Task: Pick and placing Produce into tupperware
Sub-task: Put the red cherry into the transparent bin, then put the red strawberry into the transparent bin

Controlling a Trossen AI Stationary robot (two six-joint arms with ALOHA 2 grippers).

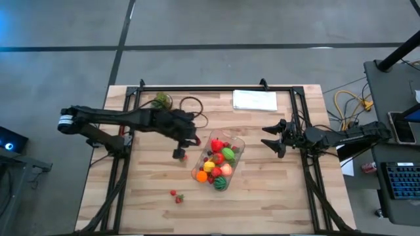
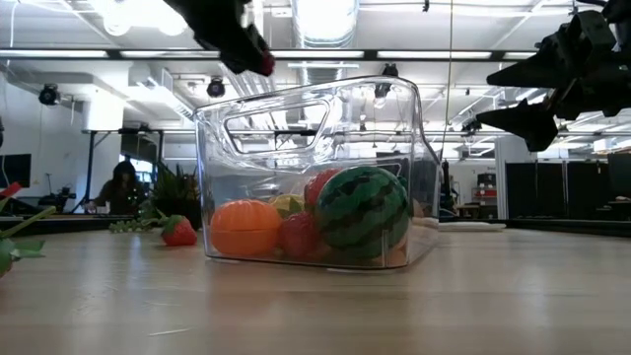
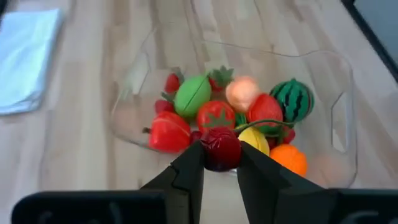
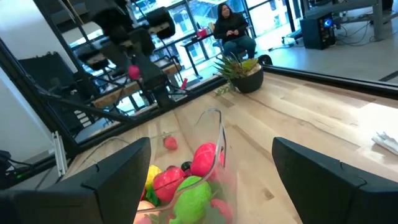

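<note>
The clear tupperware (image 1: 241,147) stands mid-table and holds several toy produce pieces, among them a watermelon (image 2: 362,210), an orange (image 2: 245,228) and a green piece (image 3: 192,95). My left gripper (image 3: 221,160) hangs over the tub's left side, shut on a small dark red fruit (image 3: 220,147). My right gripper (image 1: 275,137) waits open in the air to the right of the tub, with nothing between its fingers. A loose strawberry (image 1: 184,157) lies on the table left of the tub. Two more tiny red pieces (image 1: 176,195) lie nearer the front edge. My left gripper pinches the small dark red fruit (image 3: 212,151) between its two fingertips, one on either side of it. The fingers slant down from the table's left. The fruit is lifted clear above the tub, and a thin green stem (image 3: 267,122) curves away from it.
A flat white sheet (image 1: 254,99) lies at the far edge. A leafy potted plant (image 1: 161,100) and a dark cable loop (image 1: 191,105) sit at the far left. Black rails (image 1: 308,157) frame the table. A person (image 4: 229,25) sits in the room beyond.
</note>
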